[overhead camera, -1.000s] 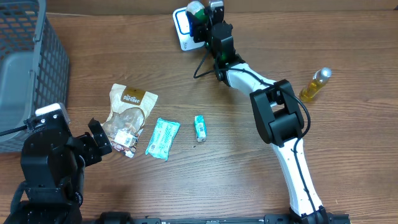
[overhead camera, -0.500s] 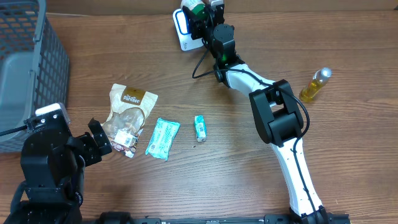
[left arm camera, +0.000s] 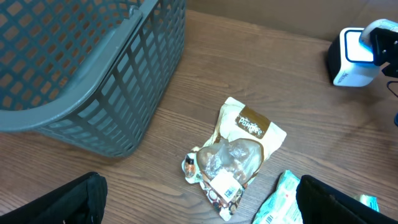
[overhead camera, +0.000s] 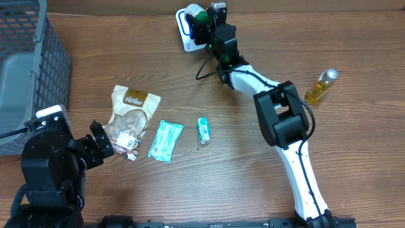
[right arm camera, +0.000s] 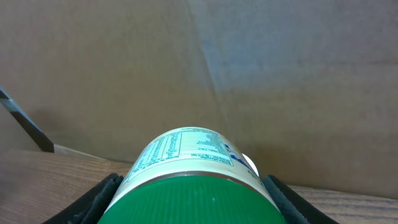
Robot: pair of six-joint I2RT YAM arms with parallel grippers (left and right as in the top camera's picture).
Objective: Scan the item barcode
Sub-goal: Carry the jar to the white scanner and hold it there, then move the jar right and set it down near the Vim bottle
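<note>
The green-lidded jar (right arm camera: 186,155) sat clamped in the right pincer (overhead camera: 207,25), held just beside the white scanner (overhead camera: 184,30) at the far edge of the surface (overhead camera: 221,177). The left pincer (overhead camera: 100,143) stood wide open and empty toward the near left corner, beside a snack pouch (overhead camera: 130,117).

Brown wood tabletop (overhead camera: 209,183) with dark grain lines, plain brown board wall (right arm camera: 124,62) behind it with a crease, gray plastic basket (overhead camera: 57,57) on the left side, soft even light
</note>
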